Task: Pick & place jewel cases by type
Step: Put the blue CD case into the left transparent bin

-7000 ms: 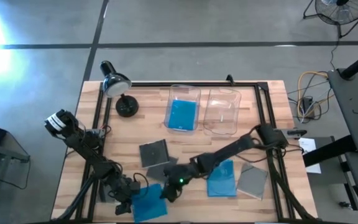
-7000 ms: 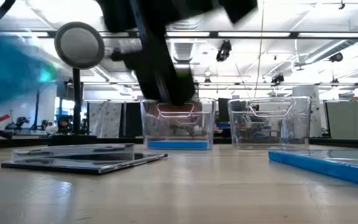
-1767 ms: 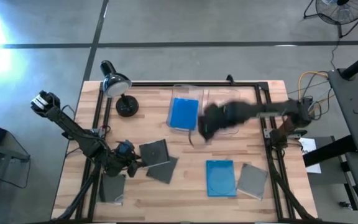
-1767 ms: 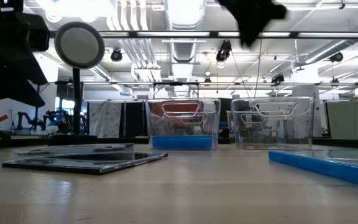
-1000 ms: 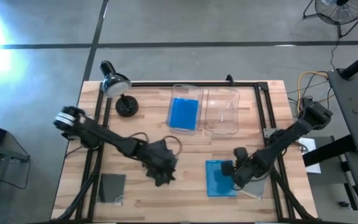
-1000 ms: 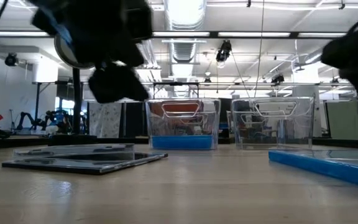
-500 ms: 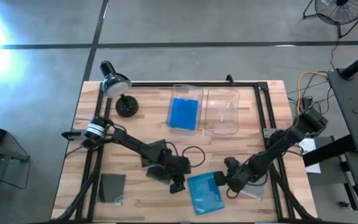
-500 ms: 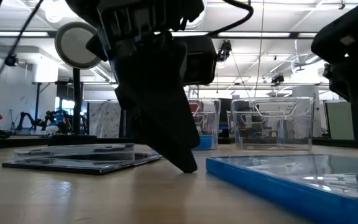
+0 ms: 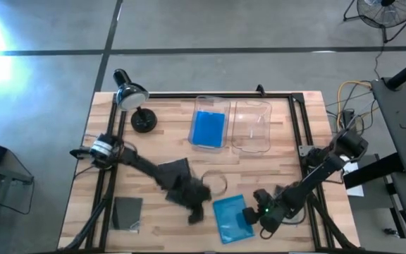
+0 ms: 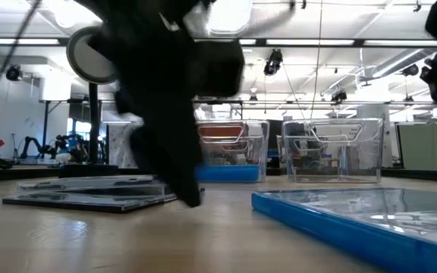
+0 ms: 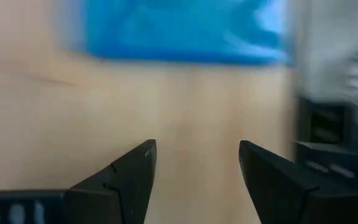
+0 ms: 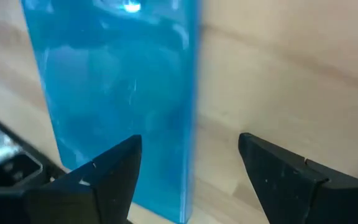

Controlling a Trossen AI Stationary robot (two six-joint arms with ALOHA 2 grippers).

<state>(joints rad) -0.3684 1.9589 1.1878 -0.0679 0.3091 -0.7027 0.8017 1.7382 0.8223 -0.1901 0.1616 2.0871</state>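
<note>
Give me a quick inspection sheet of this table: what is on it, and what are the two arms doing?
Surface: wooden table, black frame rails along its edges.
Job's things: blue jewel case flat near the front edge; another blue case inside the left clear bin; right clear bin looks empty; dark grey cases stacked mid-table; one grey case front left.
Clutter: desk lamp at the back left.
Grippers: left gripper open, just left of the front blue case; right gripper open at that case's right edge.
Cables: loop by the left arm; coil off the table's right.
Surroundings: fan, concrete floor.
</note>
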